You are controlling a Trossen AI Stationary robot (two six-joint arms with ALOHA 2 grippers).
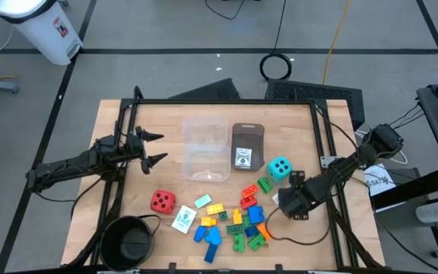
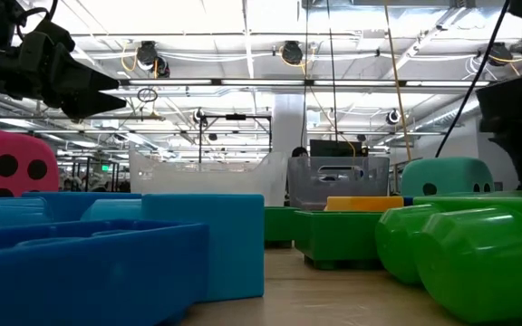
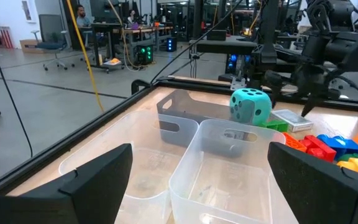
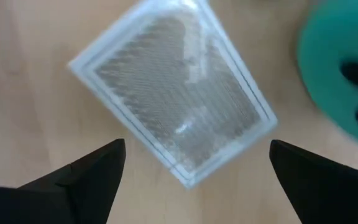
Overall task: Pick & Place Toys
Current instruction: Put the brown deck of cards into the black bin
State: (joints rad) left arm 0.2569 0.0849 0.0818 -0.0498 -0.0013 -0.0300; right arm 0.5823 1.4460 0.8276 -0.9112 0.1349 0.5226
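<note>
Currently: Both Claws Wide, Nothing Held

Right claw (image 1: pixel 286 199) hangs spread above a flat rectangular card (image 4: pixel 174 93) with a fine-hatched face, lying on the wooden counter (image 1: pixel 303 122) beside the rounded teal die (image 1: pixel 279 169). Left claw (image 1: pixel 155 148) stands wide near the clear plastic tubs (image 1: pixel 206 148). Red die (image 1: pixel 163 202) and blocky bricks (image 1: pixel 238 221) rest on the counter.

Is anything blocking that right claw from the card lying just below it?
Nothing visible does. The right gripper hangs open directly over the card, which lies flat on bare wood; the teal die sits off to one side.
</note>
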